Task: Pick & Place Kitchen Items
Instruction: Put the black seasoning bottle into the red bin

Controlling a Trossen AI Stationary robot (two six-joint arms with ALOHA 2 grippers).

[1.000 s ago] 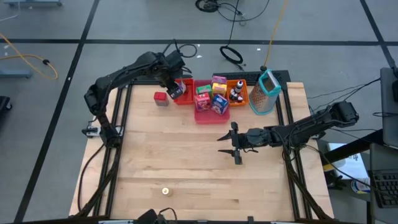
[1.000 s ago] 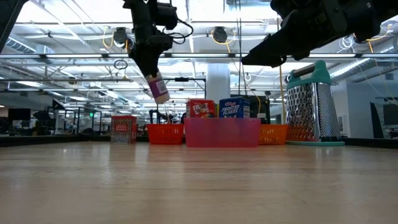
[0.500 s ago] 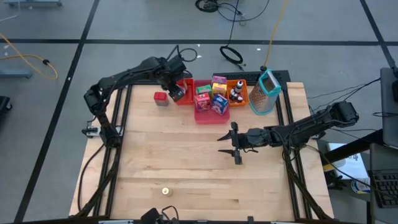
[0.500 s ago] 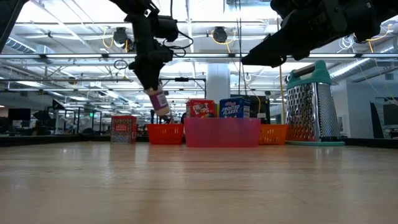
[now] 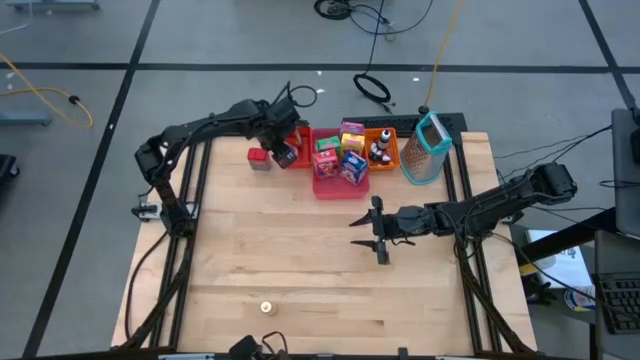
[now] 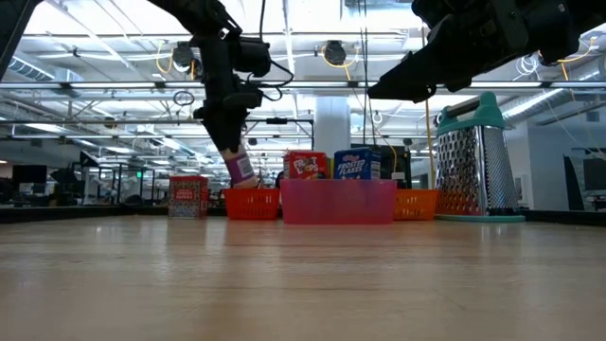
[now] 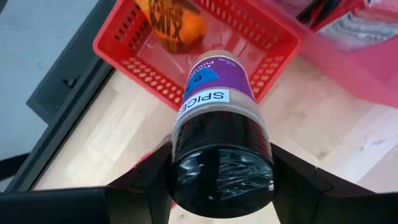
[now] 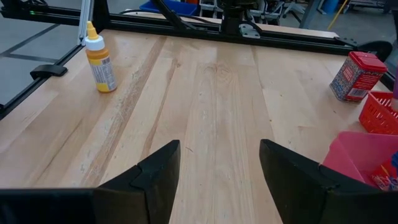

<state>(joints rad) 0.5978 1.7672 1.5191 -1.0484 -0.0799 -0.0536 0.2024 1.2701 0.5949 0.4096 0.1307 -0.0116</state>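
My left gripper (image 5: 283,146) is shut on a spice shaker (image 7: 219,102) with a dark cap and a purple label. It holds the shaker over the red tray (image 5: 298,158) at the table's far side. In the low view the shaker (image 6: 240,169) hangs tilted, its base about level with the tray's rim (image 6: 251,192). An orange pouch (image 7: 171,18) lies in the red tray. Boxes fill the pink tray (image 5: 338,185), and little bottles stand in the orange tray (image 5: 382,150). My right gripper (image 5: 379,239) is open above the middle of the table. My left gripper pinches the shaker between its two fingers (image 7: 146,180) at the dark cap end (image 7: 222,163). The fingers come from above, slanting down. The shaker hangs below them, base downward and tilted over the red tray; whether the base touches the tray I cannot tell.
A red box (image 5: 259,157) stands on the table left of the red tray. A metal grater (image 5: 428,148) stands right of the orange tray. A small yellow bottle (image 8: 101,59) stands near the table's near edge (image 5: 266,307). Bare wood lies between it and the trays.
My left gripper has come down toward the red tray with the shaker still in its hold. The shaker's base has dropped from well above the tray to about its rim. My right arm has kept still.
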